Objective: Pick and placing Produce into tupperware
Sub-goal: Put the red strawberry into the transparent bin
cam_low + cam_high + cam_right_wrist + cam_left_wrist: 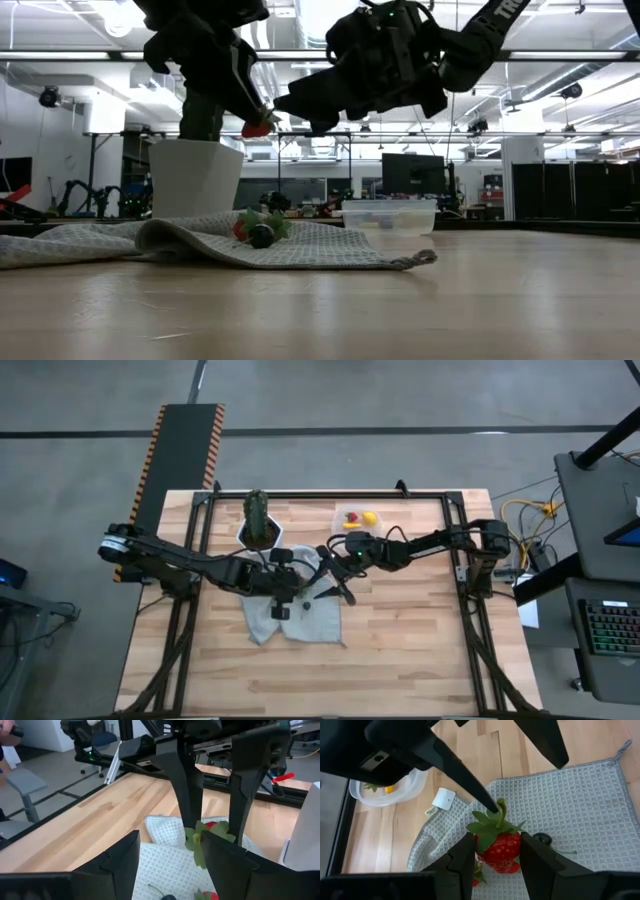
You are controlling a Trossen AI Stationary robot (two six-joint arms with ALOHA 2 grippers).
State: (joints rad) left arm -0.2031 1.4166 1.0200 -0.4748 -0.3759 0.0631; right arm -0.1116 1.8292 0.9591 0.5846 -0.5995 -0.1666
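A red strawberry [502,851] with green leaves hangs above the grey cloth [300,615], held in my left gripper [498,845], which also shows in the low view [255,120]. My right gripper [170,845] stands open close in front of it, coming level from the table's right. One of its fingers [470,785] reaches the strawberry's stem [501,810] and the other stands apart. The clear tupperware [358,518] rests on the table at the far side and holds a yellow lemon and a red piece. More produce [262,232], a dark berry and a red one, lies on the cloth. My left gripper pinches the strawberry's red body [515,851] between its two fingers, on two opposite sides. The fingers slant down from the table's left. The strawberry is lifted clear of the cloth, its leaves toward my right gripper. My right gripper has one fingertip at the stem; whether it touches, I cannot tell.
A white pot with a green cactus [258,520] stands at the far side, just behind the cloth and to the left of the tupperware. A small white tag [443,798] sticks out at the cloth's edge. Bare wood lies toward the near edge.
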